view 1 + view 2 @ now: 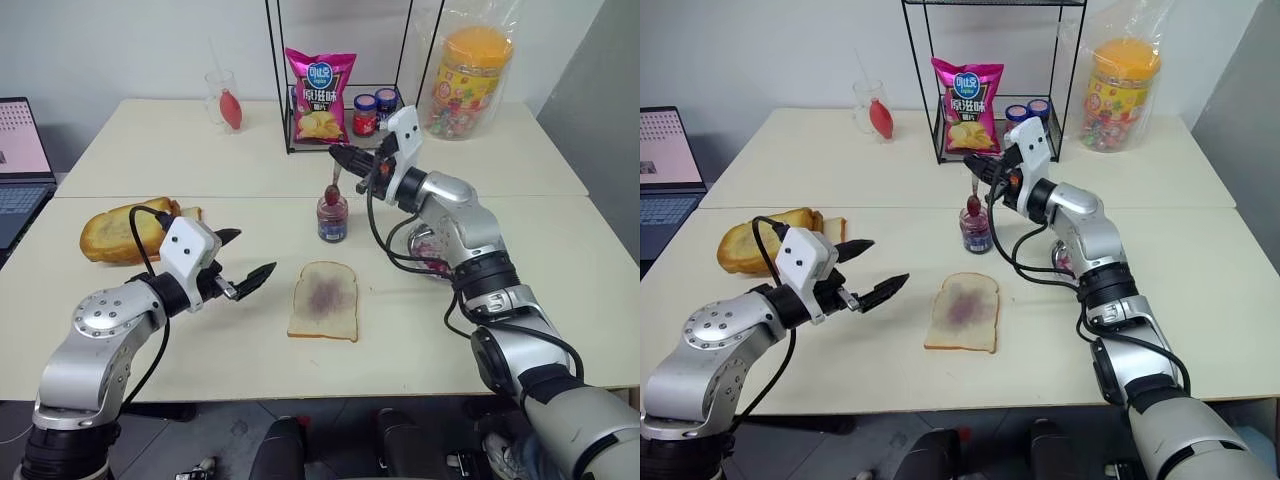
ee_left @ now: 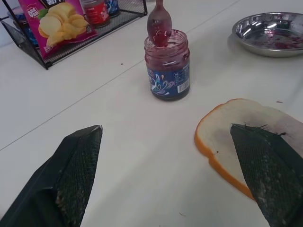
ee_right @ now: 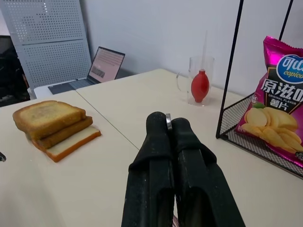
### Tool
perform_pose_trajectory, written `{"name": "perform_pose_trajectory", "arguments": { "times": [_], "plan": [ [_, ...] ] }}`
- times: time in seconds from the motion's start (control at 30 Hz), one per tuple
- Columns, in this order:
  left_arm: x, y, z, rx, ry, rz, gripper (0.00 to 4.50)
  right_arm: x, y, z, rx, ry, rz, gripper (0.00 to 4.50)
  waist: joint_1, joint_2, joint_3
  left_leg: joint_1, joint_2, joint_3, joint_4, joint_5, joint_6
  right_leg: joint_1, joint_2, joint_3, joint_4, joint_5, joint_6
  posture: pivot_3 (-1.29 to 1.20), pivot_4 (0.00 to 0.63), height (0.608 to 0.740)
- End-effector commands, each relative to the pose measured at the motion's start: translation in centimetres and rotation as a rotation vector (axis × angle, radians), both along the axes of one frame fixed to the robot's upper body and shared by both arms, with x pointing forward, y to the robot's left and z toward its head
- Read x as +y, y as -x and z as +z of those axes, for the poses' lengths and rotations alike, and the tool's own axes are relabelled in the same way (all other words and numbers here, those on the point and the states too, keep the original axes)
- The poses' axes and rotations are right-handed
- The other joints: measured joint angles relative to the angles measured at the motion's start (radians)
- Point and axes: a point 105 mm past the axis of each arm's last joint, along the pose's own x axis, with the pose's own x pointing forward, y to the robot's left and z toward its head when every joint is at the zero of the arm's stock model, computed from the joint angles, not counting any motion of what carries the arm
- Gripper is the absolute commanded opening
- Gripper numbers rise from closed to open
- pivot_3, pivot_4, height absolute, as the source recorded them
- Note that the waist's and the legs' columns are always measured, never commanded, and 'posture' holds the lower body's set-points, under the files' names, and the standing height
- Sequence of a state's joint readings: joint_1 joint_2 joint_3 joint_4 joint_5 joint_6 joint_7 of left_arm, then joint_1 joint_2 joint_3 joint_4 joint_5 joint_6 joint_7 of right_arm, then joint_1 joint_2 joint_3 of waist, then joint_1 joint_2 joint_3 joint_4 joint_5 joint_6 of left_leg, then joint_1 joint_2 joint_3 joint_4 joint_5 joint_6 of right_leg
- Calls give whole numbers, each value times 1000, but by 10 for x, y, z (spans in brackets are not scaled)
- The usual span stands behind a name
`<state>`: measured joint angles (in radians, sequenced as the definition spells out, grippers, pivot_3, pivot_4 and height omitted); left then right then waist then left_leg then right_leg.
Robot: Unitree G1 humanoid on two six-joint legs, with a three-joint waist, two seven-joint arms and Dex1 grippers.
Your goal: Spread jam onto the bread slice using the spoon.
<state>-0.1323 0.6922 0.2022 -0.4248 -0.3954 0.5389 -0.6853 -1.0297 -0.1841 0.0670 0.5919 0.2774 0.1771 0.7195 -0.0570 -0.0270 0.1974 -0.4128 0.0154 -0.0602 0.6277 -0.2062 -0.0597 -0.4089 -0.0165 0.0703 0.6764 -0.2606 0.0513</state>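
Right fingers closed on the spoon over the jam jar; left fingers spread wide, empty.
The spoon's slim metal handle is mostly hidden between the pinched black fingers; its glossy, red-stained bowl hangs at the clear glass jar's mouth. The flat white bread slice, tan-crusted with a dull purple smear, lies on the matte bench just before the jar.

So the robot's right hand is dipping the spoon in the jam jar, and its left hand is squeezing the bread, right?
Not quite. In the left eye view the left gripper is open beside the bread slice, not touching it. The right gripper does hold the spoon in the jam jar.
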Motion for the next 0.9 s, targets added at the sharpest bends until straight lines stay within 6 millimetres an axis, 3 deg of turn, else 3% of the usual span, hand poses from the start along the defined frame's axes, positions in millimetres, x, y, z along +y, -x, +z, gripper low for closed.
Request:
{"name": "perform_pose_trajectory", "arguments": {
  "times": [0.03, 0.47, 0.7, 0.9],
  "plan": [
    [-1, -3, 12, -51, -6, -1, 4500, 13, 6, 4, -87, 59, 34, 18, -1, 0, 0, 0, 0, 0, 0, 0, 0, 0, 0, 0, 0, 0, 0, 0, 150, 740],
    [-2, -3, 6, -42, -25, -14, 4500, 17, 2, -22, -25, 120, 35, 18, -1, 0, 0, 0, 0, 0, 0, 0, 0, 0, 0, 0, 1, 0, 0, 0, 150, 740],
    [-6, -5, 5, -46, -27, -23, 4500, 12, -4, -30, 112, 63, 4, 18, -1, 0, 0, 0, 0, 0, 0, 0, 0, 0, 0, 0, 1, 0, 0, 0, 150, 740],
    [-9, -8, 7, -52, -11, -30, 4500, 5, -8, -24, 292, -84, -2, 18, 0, 0, 0, 0, 0, -1, 0, 0, 0, 0, 0, 0, 2, 0, 0, 0, 150, 740]
  ]
}}
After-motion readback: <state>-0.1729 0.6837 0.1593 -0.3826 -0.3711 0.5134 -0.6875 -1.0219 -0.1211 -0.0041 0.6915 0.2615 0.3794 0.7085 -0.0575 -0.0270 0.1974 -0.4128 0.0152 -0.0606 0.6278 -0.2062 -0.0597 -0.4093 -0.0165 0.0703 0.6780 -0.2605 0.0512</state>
